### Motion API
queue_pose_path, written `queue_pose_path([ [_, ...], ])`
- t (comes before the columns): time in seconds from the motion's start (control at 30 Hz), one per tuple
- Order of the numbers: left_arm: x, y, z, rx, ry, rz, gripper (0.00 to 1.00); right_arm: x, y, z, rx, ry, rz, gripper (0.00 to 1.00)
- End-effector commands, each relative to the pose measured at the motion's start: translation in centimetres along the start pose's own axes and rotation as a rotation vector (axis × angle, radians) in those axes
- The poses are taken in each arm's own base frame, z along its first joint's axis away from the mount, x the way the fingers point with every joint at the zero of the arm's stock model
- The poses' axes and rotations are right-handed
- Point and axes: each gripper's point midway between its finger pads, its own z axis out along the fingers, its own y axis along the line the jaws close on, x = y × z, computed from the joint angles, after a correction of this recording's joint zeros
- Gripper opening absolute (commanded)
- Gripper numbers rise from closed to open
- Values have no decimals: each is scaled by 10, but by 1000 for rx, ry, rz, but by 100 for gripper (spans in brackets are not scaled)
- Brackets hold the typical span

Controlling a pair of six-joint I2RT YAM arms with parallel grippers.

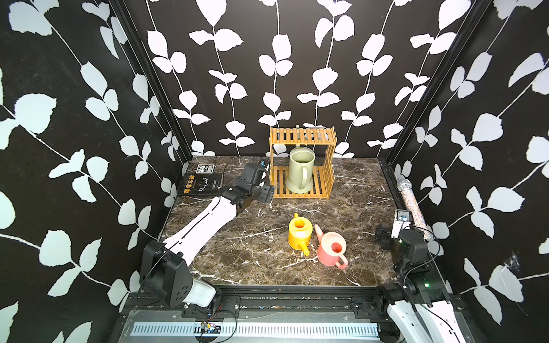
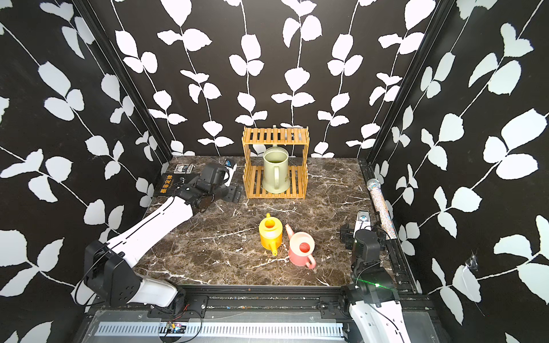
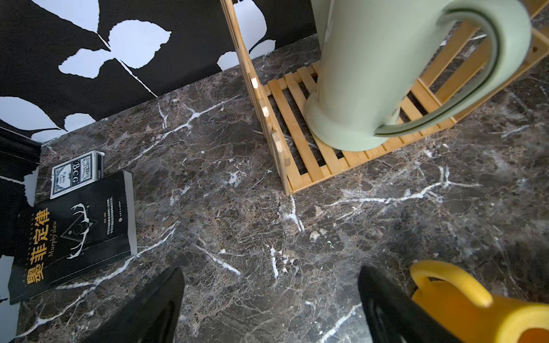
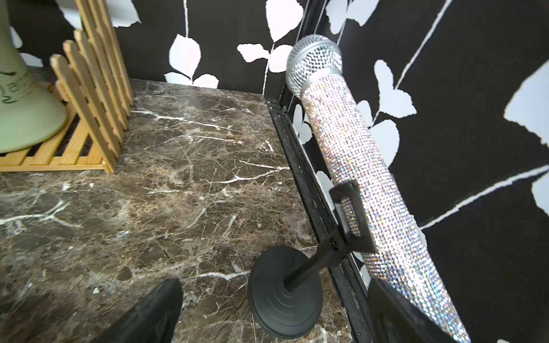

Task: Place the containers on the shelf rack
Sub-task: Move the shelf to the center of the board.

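Currently your left gripper point(image 3: 270, 271) stands wide, nothing between its fingers, over the marble table point(image 3: 237, 208) by the rack's near corner. Nearest to it is the shelf rack point(image 1: 303, 135) itself, just beside the fingers. On the lower tier the green can point(image 1: 300, 172) stands upright, handle turned to the front, free of any grip. So one container of three is in place.

On the gripper's other side, against the wall, lie the black book point(image 1: 202, 184) and a card box point(image 1: 205, 168); neither is your business. Farther off, back toward the arm's base, the yellow can point(image 1: 298, 234) and the pink can point(image 1: 331, 249) sit upright on the table. They are just beside each other; whether they touch I cannot tell. Those two are what is left.

Your right gripper point(image 4: 274, 285) is also spread wide and holds nothing. It hangs at the table's edge, near the glittery microphone point(image 4: 356, 166) on its stand. The pink can is the closer of the two small ones to it, and the rack and green can are well apart from it.

My judgement is that you are about a third through. The upper tier holds no can, so either small can could go there next.
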Motion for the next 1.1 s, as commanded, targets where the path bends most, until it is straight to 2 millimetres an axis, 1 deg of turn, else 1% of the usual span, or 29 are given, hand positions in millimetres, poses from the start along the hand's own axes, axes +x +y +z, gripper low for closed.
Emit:
queue_pose_path([
  [0.0,-6,9,-10,33,-49,-24,95,-15,3,-7,-42,-4,-12,99],
  [0.17,-3,17,-5,29,-44,-21,96,-23,12,-8,-105,50,-40,99],
  [0.27,-4,17,-1,35,-41,-26,96,-27,22,-2,-146,98,-25,99],
  [0.4,-5,15,7,38,-26,-43,96,-41,36,12,-186,151,56,99],
  [0.53,-7,13,18,49,-9,-71,95,-52,48,30,-203,209,153,99],
  [0.7,-16,10,33,59,9,-108,91,-71,73,56,-267,223,243,97],
  [0.83,-32,8,45,66,18,-127,87,-86,86,80,-274,221,289,95],
  [0.97,-39,3,64,82,48,-155,82,-107,107,102,-315,205,325,92],
  [1.07,-43,0,78,91,68,-171,79,-116,123,120,-328,210,320,90],
])
